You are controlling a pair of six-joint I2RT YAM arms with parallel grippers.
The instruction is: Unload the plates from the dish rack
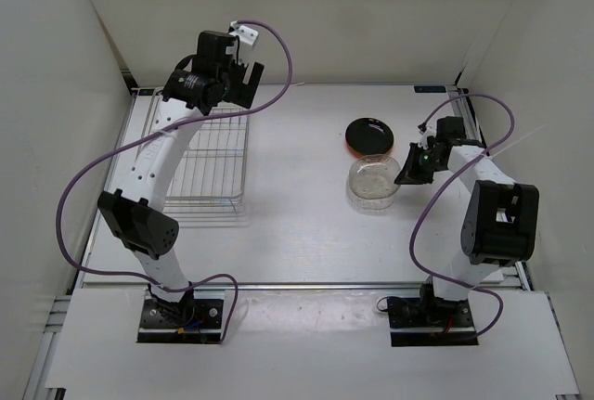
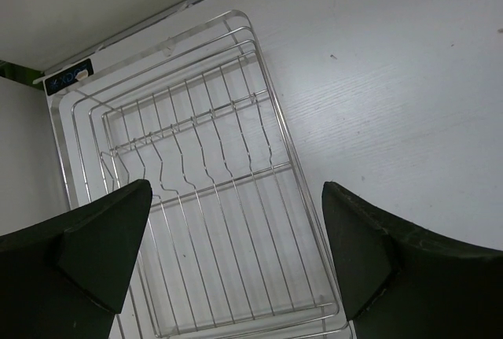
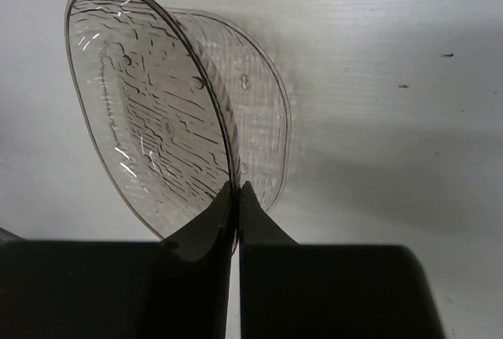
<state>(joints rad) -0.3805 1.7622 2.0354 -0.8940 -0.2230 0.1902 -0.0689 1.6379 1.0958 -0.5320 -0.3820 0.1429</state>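
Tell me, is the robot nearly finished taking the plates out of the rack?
Nearly. Done: the dish rack looks empty, and a black plate lies on an orange plate out on the table. In hand: the right hand pinches the rim of the clear plate beside that stack. Left: letting go of it. The left hand hangs open above the rack, holding nothing.
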